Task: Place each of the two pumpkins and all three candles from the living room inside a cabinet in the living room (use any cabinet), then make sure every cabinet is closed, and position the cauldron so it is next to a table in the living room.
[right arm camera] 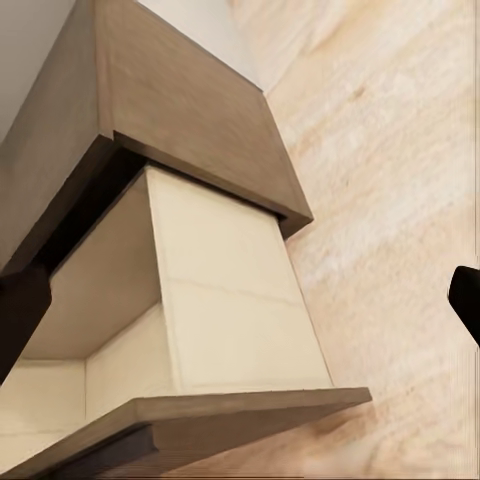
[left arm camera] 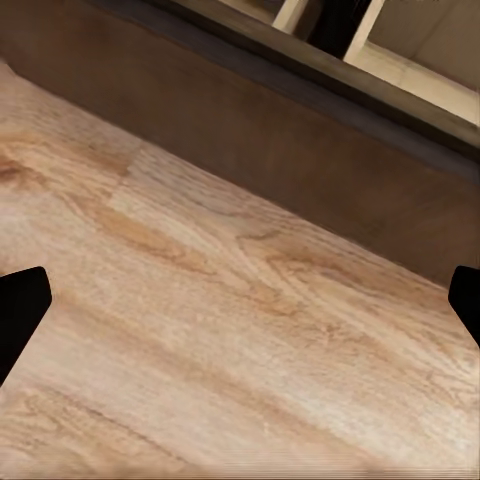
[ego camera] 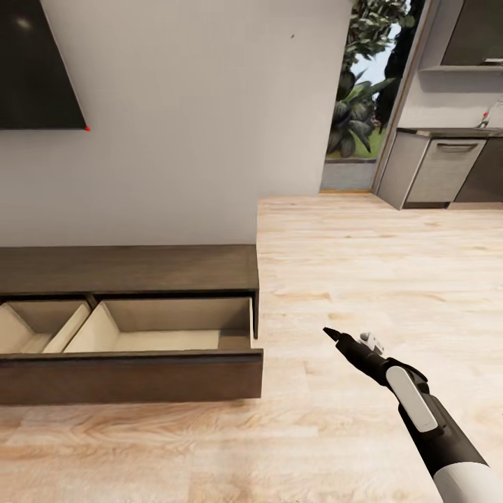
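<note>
Right arm: I see it in the head view reaching in from 5 o'clock, forearm angled up toward 11 o'clock, over bare wooden floor (ego camera: 363,265).
Right gripper (ego camera: 334,335): it points at the right end of the cabinet, close to the drawer's corner but not touching it; in the head view it reads as a single dark point.
Right fingers: from the right wrist camera I get one dark tip (right arm camera: 20,320) at one edge and another at the opposite edge, spread wide, nothing between them.
Left gripper (left arm camera: 240,310): aimed down at the floor just in front of the drawer front.
Left fingers: two dark tips (left arm camera: 20,310) at opposite edges of the left wrist view, apart and empty.
Cabinet (ego camera: 126,269): low dark-brown unit against the wall at 9 o'clock, drawer (ego camera: 133,374) pulled out.
Drawer interior: pale, split by a divider; the parts I can see hold nothing.
Wall: dark screen (ego camera: 35,63) at 11 o'clock.
Beyond: a doorway with plants at 1 o'clock.
</note>
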Tool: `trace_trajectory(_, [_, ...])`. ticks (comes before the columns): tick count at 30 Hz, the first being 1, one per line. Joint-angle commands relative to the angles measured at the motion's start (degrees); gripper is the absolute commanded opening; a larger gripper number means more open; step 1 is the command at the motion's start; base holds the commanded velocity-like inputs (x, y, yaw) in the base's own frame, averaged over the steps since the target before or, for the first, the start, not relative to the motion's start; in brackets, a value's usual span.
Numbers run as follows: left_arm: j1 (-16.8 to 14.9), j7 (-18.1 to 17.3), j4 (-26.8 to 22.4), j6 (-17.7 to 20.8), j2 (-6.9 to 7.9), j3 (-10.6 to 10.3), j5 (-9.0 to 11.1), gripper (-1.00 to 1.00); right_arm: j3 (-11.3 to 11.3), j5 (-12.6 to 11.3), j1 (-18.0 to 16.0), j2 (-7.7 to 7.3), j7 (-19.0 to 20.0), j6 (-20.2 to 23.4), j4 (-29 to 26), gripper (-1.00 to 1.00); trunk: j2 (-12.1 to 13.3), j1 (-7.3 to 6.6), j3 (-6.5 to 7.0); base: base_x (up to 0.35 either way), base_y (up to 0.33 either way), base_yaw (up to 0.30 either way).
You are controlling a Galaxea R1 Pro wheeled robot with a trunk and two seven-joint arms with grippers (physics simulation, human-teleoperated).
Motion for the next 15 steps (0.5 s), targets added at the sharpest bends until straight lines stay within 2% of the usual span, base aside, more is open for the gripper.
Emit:
trace_trajectory(1, [-0.07, -0.59, -0.25, 0.24, -0.02, 0.13, -0.55, 1.0, 0.06, -0.13, -0.03, -0.03, 0.01, 0.1, -0.01, 1.0, -0.02, -0.03, -0.05, -0.126, 0.0, 0.0])
trace_trajectory(8, [-0.07, -0.66, -0.73, 0.23, -0.11, 0.17, -0.4, 1.0, -0.05, -0.13, -0.03, -0.05, 0.01, 0.07, 0.08, 1.0, -0.02, -0.03, -0.05, -0.028, 0.0, 0.114])
trace_trajectory(15, [-0.07, -0.68, -0.89, 0.22, -0.34, 0.16, -0.68, 1.0, -0.12, -0.13, -0.03, -0.05, 0.01, 0.06, 0.08, 1.0, -0.02, -0.03, -0.05, -0.001, 0.0, 0.251])
